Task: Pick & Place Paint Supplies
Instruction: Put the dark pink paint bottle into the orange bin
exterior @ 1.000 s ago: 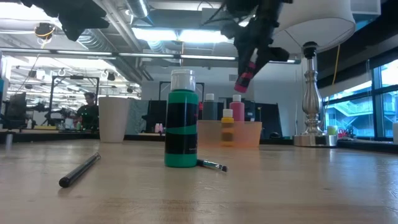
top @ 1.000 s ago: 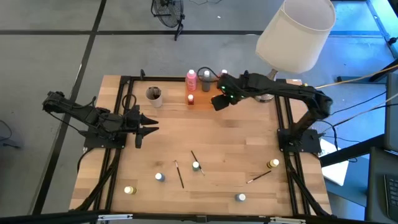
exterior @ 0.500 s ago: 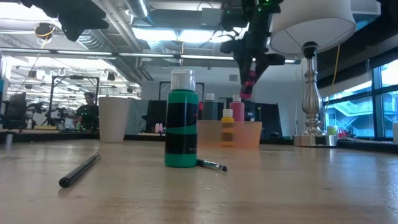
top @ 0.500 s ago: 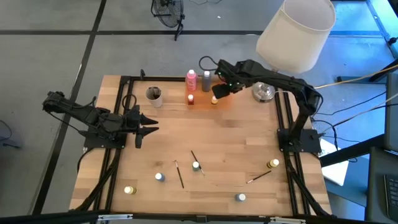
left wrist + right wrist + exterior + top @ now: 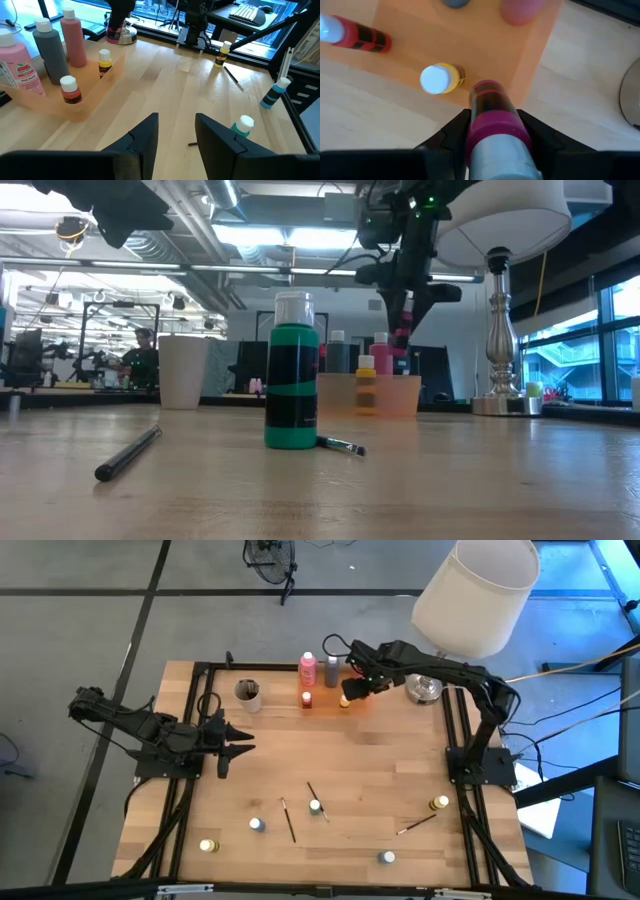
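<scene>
Right wrist view, frame bottom: right gripper (image 5: 492, 132) clamping magenta pot (image 5: 492, 112) above orange tray (image 5: 470, 45), lowering next; left gripper (image 5: 175, 137) idle, agape.

In the high view we see the tray (image 5: 325, 700) at the upper middle of the bench (image 5: 380, 760), with two tall bottles (image 5: 307, 667) visible along its far edge and two small pots (image 5: 307, 698) in front of them. The cup (image 5: 247, 691) sits left of the tray, the lamp base (image 5: 423, 688) right of it. The right hand (image 5: 352, 688) hangs over the tray's right end, clasping a pot (image 5: 492, 122). The left hand (image 5: 240, 748) waits at middle left. More pots (image 5: 315, 806) and brushes (image 5: 288, 819) lie scattered across the lower half.
</scene>
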